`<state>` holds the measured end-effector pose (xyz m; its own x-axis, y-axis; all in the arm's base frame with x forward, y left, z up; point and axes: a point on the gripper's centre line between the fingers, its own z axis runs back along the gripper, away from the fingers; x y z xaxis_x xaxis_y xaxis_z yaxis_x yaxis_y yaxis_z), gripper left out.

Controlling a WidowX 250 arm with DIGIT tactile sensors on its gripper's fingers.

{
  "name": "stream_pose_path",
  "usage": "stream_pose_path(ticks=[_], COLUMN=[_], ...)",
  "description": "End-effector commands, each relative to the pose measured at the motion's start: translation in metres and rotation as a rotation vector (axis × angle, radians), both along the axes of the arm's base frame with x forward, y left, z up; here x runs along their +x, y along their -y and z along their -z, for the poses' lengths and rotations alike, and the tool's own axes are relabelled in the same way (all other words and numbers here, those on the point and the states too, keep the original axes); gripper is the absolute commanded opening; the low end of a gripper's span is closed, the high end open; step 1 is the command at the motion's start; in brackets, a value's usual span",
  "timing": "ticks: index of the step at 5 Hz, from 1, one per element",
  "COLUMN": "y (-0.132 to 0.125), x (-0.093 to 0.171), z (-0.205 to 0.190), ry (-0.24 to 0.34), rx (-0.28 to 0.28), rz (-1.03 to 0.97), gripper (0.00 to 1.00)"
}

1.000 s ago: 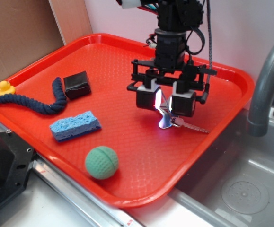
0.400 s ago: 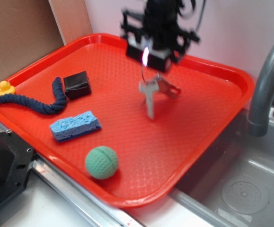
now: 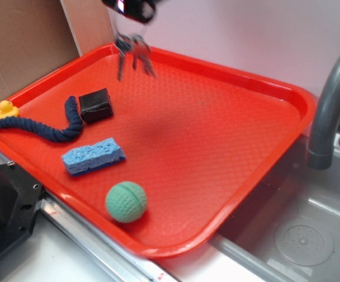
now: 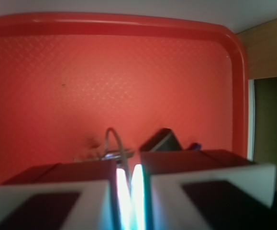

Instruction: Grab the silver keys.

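Observation:
The silver keys [image 3: 132, 51] hang in the air above the tray's far left corner, dangling from my gripper [image 3: 131, 10], which is mostly cut off by the top edge of the exterior view. In the wrist view my gripper [image 4: 130, 175] is shut on the thin wire ring [image 4: 115, 143] of the keys, with the ring pinched in the narrow slit between the two pads. The keys [image 4: 105, 154] themselves show only as a blurred grey patch beyond the fingers.
A red tray [image 3: 287, 100] holds a black block [image 3: 96, 105], a dark blue rope [image 3: 46, 126], a blue sponge [image 3: 93, 156] and a green ball [image 3: 126, 201]. A yellow duck [image 3: 6, 109] sits at the tray's left rim. A grey faucet [image 3: 331, 100] and sink stand at the right.
My gripper has risen and swung left toward the tray's far left corner, carrying the keys off the tray floor. It has mostly left the exterior view.

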<state>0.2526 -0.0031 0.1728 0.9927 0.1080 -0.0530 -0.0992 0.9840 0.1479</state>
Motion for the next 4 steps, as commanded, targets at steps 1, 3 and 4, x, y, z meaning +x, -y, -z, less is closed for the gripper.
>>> stream_pose_path(ticks=[1,3,4], y=[-0.017,-0.005,-0.006], x=[-0.009,-0.011,-0.007], z=[-0.05,-0.059,-0.055], ry=[0.148,0.183,0.173], rx=[0.006,0.006,-0.008], rz=[0.051,0.092,0.099], gripper=[0.0,0.0,0.0])
